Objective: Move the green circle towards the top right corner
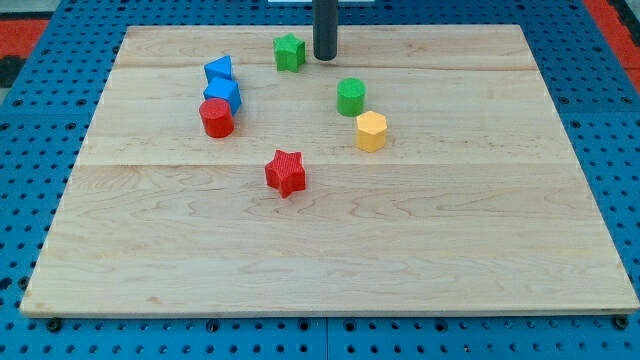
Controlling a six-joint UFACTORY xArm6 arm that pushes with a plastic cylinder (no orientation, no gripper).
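Presently, on the wooden tabletop (330, 250):

- End effector: a bare dark rod with no jaws, so it neither opens nor closes and holds nothing. Its tip (324, 59) rests near the view's top edge, touching no block.
- Green star (289, 52): just beside the tip, toward the view's left.
- Green circle (351, 97) (the task's piece): near the tip, below it and slightly to the view's right, not in contact.
- Yellow hexagon (371, 131): just beyond the green circle, lower still.
- Two blue blocks (221, 84) and a red cylinder (216, 117): clustered well left of the tip and below it.
- Red star (286, 172): well below the tip.

Risk, as I judge it: the tip stands on the wrong side for a push toward the top right. Coming down directly would drive the circle into the hexagon; circling round carelessly could nudge the green star.
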